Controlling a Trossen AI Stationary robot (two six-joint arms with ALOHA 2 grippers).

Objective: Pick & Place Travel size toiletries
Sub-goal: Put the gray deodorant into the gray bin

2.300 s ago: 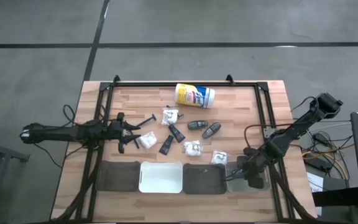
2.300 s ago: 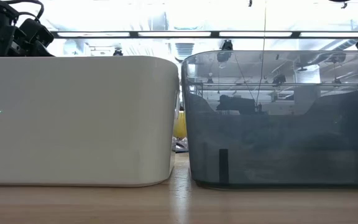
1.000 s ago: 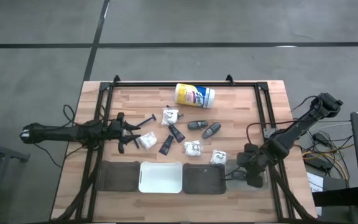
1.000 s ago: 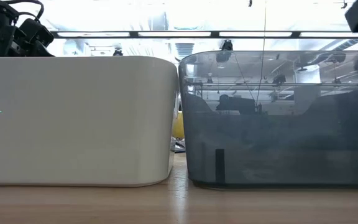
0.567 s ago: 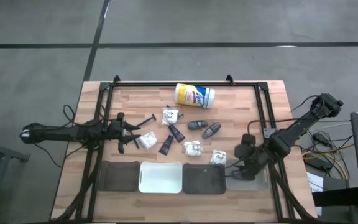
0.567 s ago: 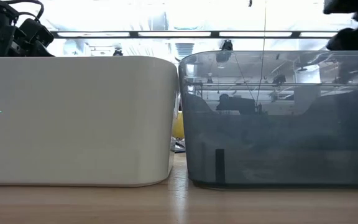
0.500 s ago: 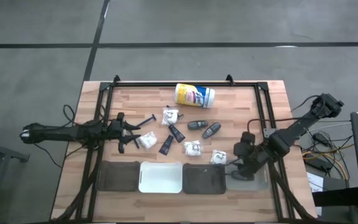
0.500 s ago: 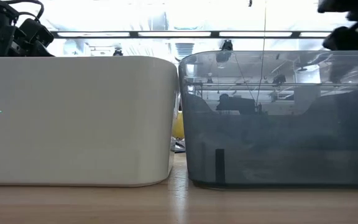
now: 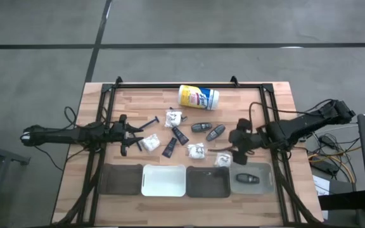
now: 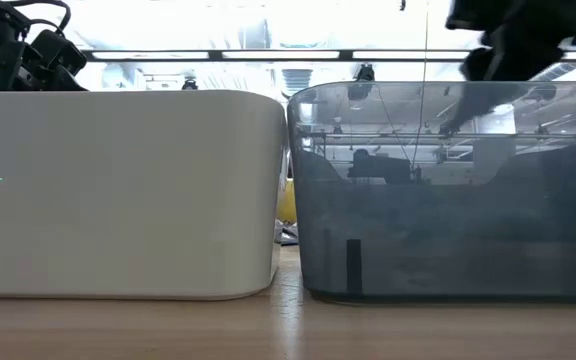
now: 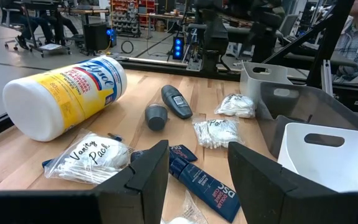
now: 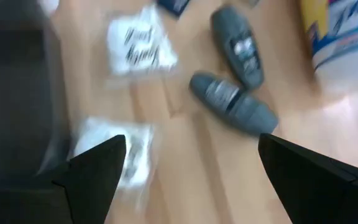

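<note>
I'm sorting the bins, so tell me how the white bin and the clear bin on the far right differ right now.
The white bin is opaque and looks empty from above; the clear bin is see-through grey and holds one dark grey oval pod. The white bin sits second from the left in the row, the clear bin at the right end. Both are open-topped, similar in size, along the table's near edge.

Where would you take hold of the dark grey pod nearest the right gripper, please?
Across its narrow middle, from straight above. The grey pod lies flat and close beside the other pod, its long axis slanted, so the open right gripper would likely turn to straddle its short width.
</note>
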